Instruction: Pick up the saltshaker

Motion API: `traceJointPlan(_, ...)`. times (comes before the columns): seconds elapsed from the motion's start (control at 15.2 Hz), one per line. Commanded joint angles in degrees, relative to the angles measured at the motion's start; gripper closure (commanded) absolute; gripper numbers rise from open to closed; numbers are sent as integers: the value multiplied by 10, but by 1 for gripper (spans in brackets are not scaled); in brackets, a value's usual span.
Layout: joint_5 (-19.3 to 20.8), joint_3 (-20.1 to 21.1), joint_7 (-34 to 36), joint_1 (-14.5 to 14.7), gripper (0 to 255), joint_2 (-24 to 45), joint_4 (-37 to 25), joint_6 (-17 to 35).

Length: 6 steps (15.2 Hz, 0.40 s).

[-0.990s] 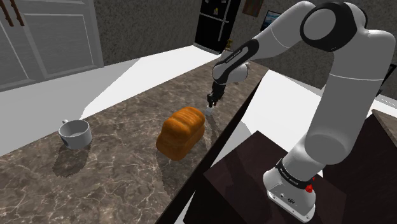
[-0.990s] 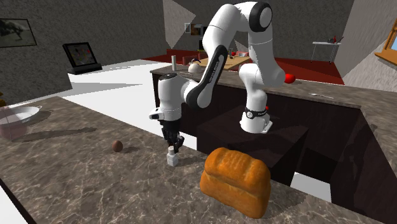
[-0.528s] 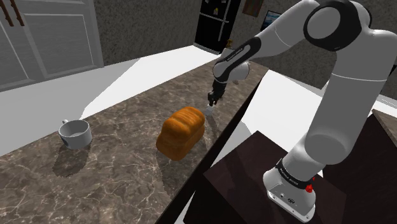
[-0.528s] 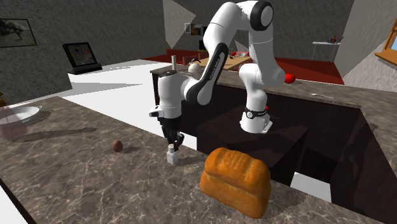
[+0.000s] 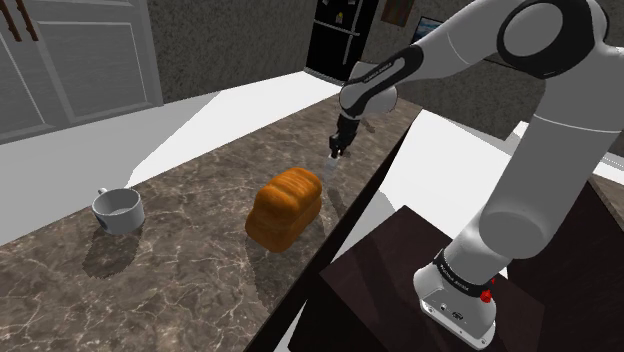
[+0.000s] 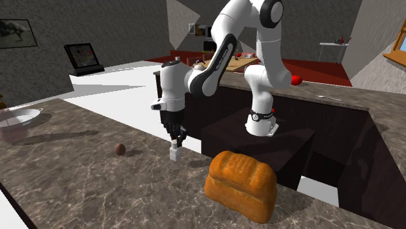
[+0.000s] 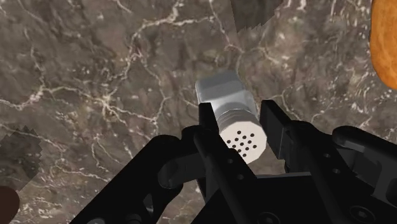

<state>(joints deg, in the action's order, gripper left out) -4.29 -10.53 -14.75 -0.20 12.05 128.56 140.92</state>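
Tool [image 7: 240, 122] clasps white saltshaker [image 7: 224, 95] over brown marbled counter [image 7: 95, 76].

Tool [image 6: 176, 142] risen — saltshaker [image 6: 174, 154] with it, seemingly off counter [image 6: 78, 185].

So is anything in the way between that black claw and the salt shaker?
Nothing visible. The gripper has its fingers clasped on the saltshaker near its holed cap, one on each side. The bread loaf sits off to the side on the counter.
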Motion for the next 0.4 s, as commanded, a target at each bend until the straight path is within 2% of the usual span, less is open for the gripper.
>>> traceJointPlan(0.0,4,-1,3,1,255,-13,-2,-14)
traceJointPlan(0.33,10,-3,8,2,255,-30,-7,-36)
